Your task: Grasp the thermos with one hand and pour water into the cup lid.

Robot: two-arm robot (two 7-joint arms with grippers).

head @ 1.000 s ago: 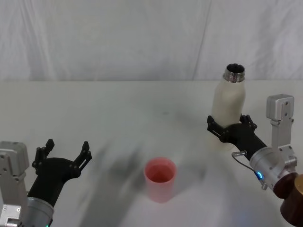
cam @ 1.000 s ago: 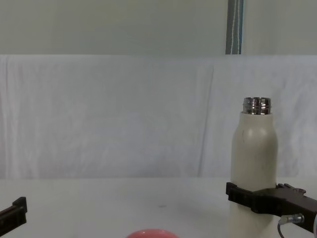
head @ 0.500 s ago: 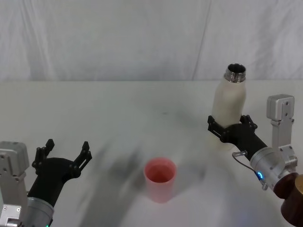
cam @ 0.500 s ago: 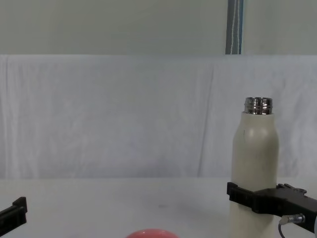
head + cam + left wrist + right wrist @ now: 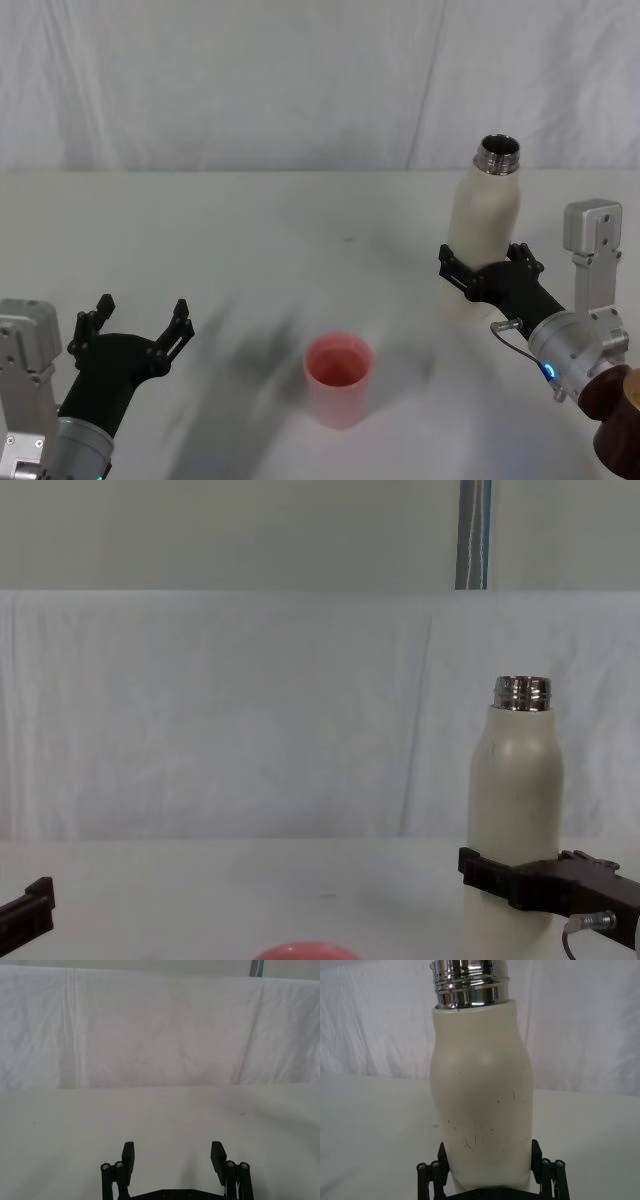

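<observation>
The table (image 5: pixel 250 230) is white, with a white cloth (image 5: pixel 250 710) hung behind it. The thermos (image 5: pixel 482 238) stands upright with its steel neck (image 5: pixel 469 982) uncapped, its lower body set between the two fingers of the right gripper (image 5: pixel 487 268). One black finger (image 5: pixel 443 1156) lies against each side of the cream wall just above the base, so the jaws are closed narrow on the bottle; in the chest view the fingers cross its lower part. The left gripper (image 5: pixel 136 320) hovers low over bare table, its fingers (image 5: pixel 128 1156) spread wide with nothing between them. The cup (image 5: pixel 338 378), pink and mouth up, sits between the two grippers, nearer than either set of fingertips, well apart from the thermos.
</observation>
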